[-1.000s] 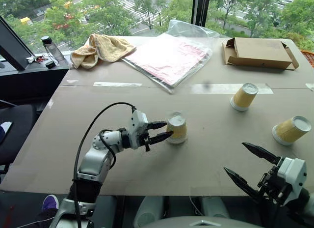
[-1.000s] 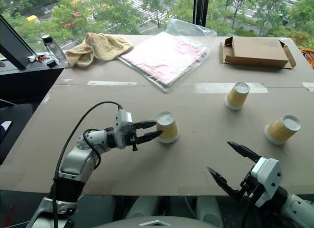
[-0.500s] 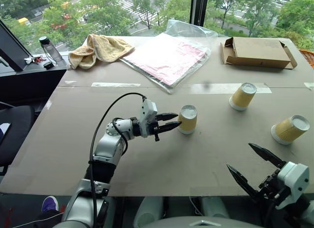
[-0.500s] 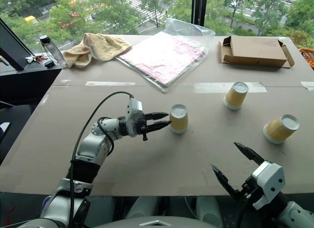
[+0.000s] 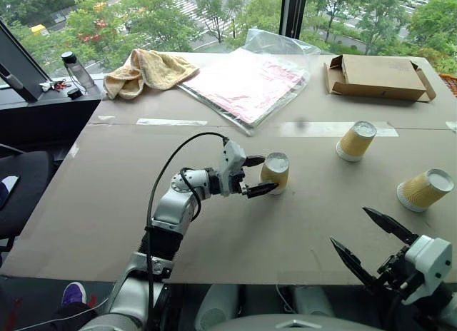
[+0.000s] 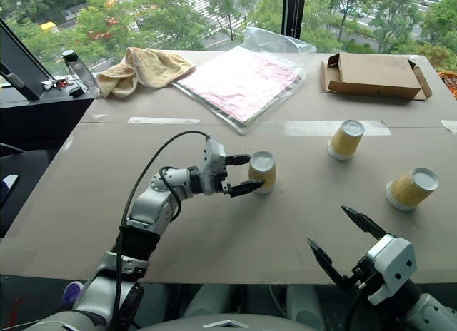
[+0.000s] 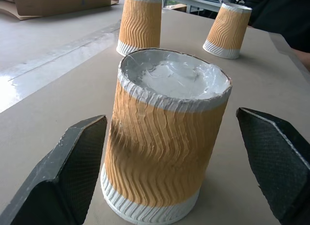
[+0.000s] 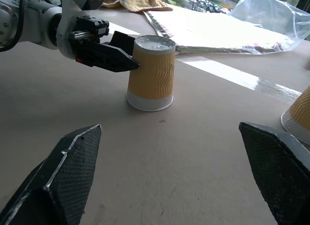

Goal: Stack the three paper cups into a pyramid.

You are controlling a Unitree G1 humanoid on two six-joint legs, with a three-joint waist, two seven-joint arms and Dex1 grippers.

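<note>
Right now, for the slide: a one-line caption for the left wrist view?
Open left gripper straddles an upside-down paper cup, fingers clear of its sides; two more cups behind.

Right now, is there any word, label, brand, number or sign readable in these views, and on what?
None can be read.
Paper cups: ribbed sides, no print.
Cardboard box: no legible marking.
Pink sheets in the plastic bag: no text discernible.
Bottle: too small to read.

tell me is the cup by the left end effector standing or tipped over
Standing, upside down. The cup rests on its white rim on the table, closed base up, between the open left end effector fingers.
</note>
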